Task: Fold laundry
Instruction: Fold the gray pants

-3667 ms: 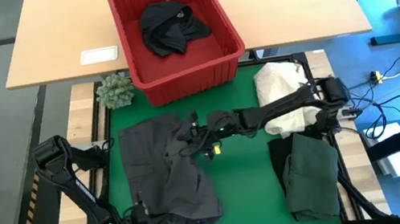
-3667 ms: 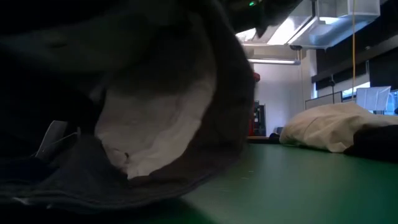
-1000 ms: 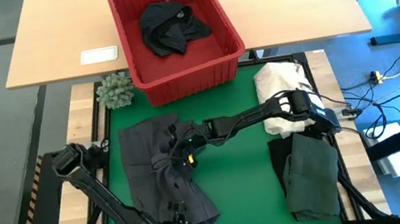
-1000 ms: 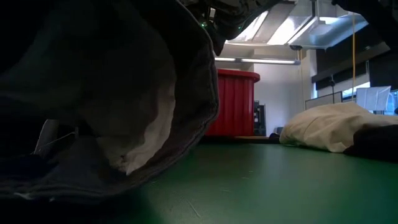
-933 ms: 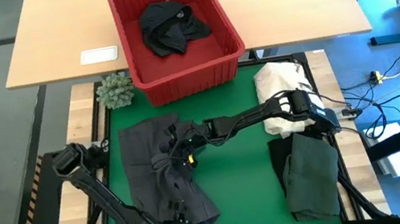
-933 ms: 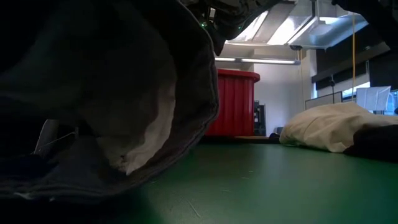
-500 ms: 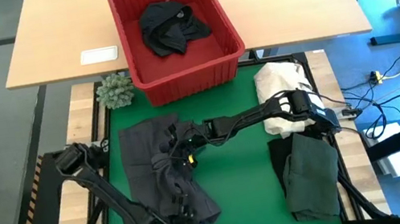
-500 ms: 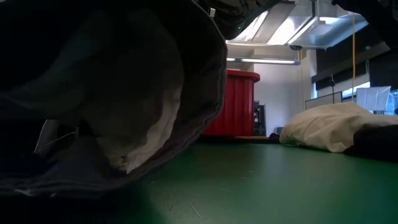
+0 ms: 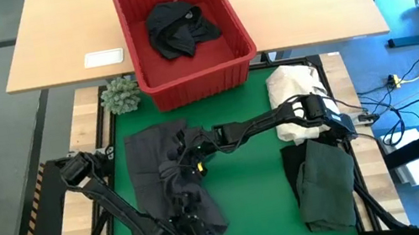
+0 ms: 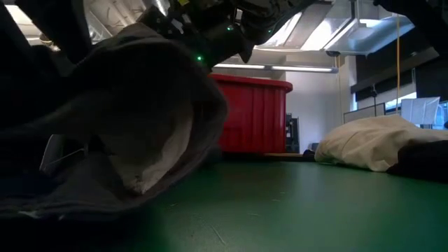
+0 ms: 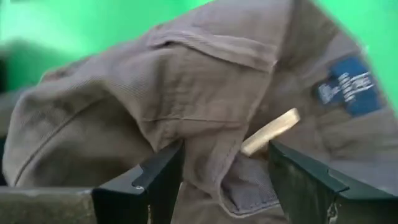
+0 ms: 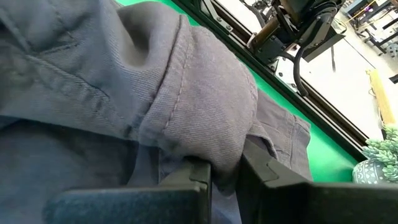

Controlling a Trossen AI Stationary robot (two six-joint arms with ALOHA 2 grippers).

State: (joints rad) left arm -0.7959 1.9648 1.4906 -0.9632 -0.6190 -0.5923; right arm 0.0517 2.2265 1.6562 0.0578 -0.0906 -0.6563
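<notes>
A dark grey garment (image 9: 164,176) lies crumpled on the left half of the green mat (image 9: 255,187). My right gripper (image 9: 192,153) reaches across from the table's right and is shut on a bunched fold near the garment's middle. My left gripper (image 9: 189,223) hangs over the garment's near end, pointing steeply down. It is open, with its fingers (image 11: 155,183) on either side of a cloth ridge (image 11: 211,162) beside a tan tag (image 11: 270,132) and a blue label (image 11: 345,87). The low view shows the garment (image 10: 105,140) humped up from the mat. My right gripper pinches a rounded, stitched fold of the grey garment (image 12: 217,124) between its two fingers (image 12: 199,177), several layers thick. It comes from the table's right, slanting downward. The fold is held raised while the rest of the garment lies on the mat. My left gripper stands astride a cloth ridge; I cannot tell whether its fingers touch it.
A red basket (image 9: 128,37) with a black garment (image 9: 180,27) stands on the wooden table beyond the mat. A cream-white cloth heap (image 9: 295,94) and a folded dark green garment (image 9: 325,183) lie at the mat's right. A small plant (image 9: 120,95) stands at the far left corner.
My left gripper has shifted a little toward the table's right and tipped further down over the garment's near end. In the low view the garment's raised hump has sagged, uncovering more of the red basket behind it.
</notes>
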